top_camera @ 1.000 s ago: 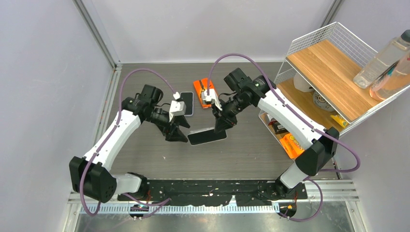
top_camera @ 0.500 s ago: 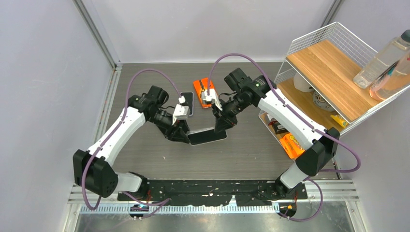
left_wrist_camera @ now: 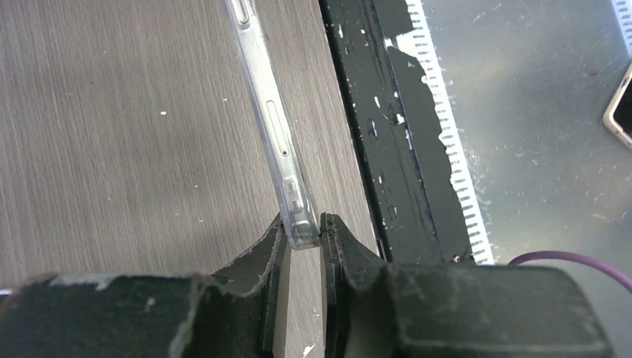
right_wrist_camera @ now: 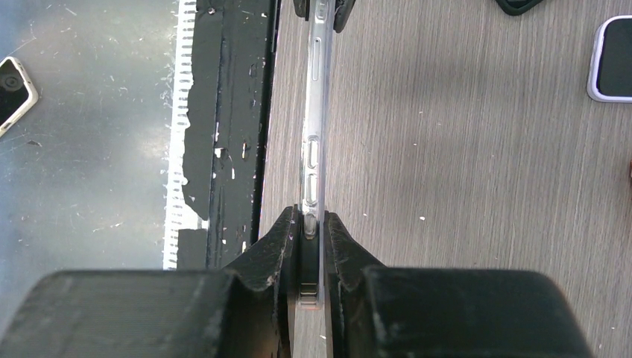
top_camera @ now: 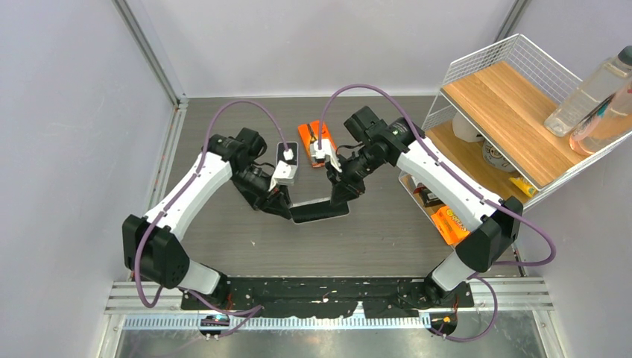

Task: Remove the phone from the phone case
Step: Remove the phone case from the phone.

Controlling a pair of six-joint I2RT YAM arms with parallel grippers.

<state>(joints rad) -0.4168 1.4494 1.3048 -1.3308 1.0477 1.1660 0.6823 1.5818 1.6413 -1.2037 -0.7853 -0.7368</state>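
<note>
A: Where is our dark phone in its clear plastic case?

B: Above the grey wood-grain desk, right gripper clenched on one end, left gripper seemingly pinching the other, so we can peel it.

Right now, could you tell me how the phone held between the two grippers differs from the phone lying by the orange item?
The held phone is pinched at its two ends by the left gripper and right gripper; the spare phone lies flat on the table, untouched. The held phone wears a clear case; the spare phone has a pale rim. Both show dark faces upward.
</note>
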